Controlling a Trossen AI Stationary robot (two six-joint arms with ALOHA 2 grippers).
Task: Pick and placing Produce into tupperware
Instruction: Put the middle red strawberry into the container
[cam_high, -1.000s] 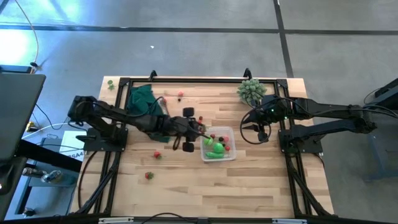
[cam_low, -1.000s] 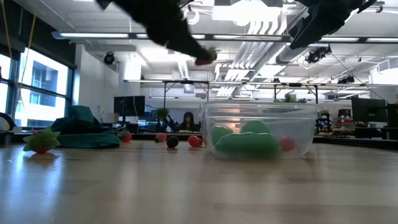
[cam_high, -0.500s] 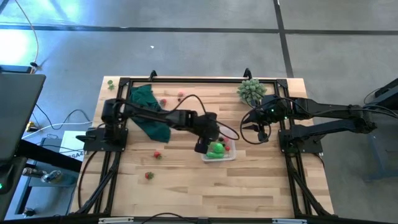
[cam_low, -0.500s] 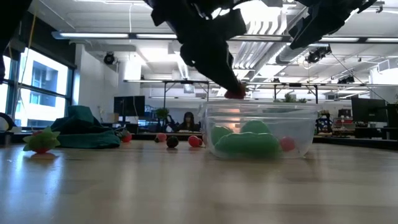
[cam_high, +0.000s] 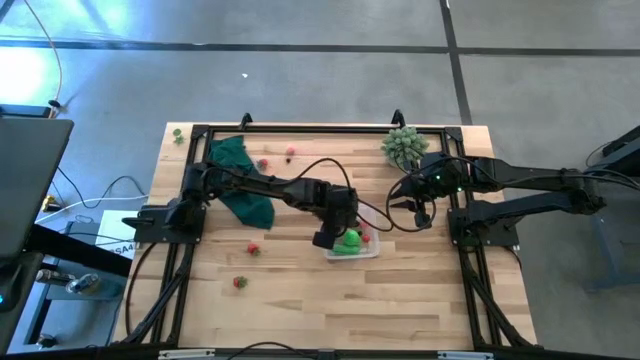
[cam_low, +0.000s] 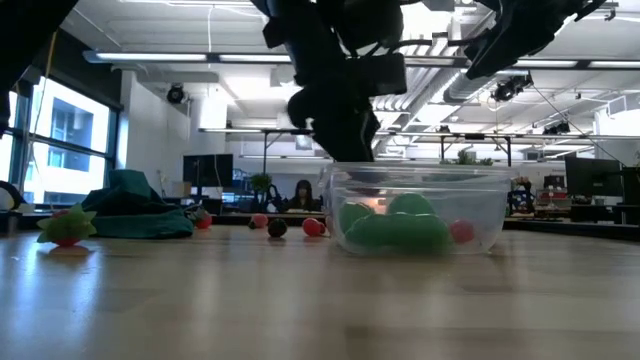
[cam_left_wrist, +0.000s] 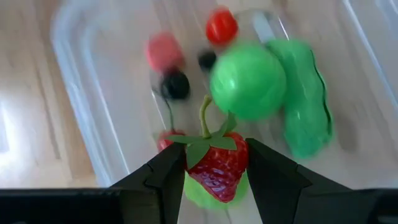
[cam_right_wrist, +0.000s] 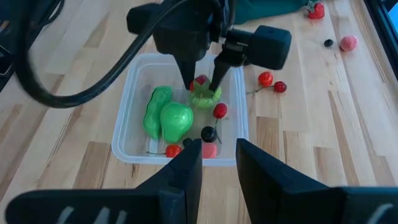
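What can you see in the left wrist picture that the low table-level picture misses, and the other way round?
Only the left wrist view shows the left end effector holding a toy strawberry over the tupperware, with a small black berry inside. Only the low view shows the dark green cloth and loose pieces on the table. Both show the tupperware and its big green produce.

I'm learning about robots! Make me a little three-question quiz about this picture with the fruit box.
1. True or false: the left gripper is holding a strawberry over the tupperware.
2. Which is farther from the tupperware? A) the two cherries B) the dark green cloth
3. Fill in: the right gripper holds ____.

Key: 1 true. 2 B; the cherries lie right beside the tupperware. 3 nothing; it hovers near the tupperware, empty, fingers apart.
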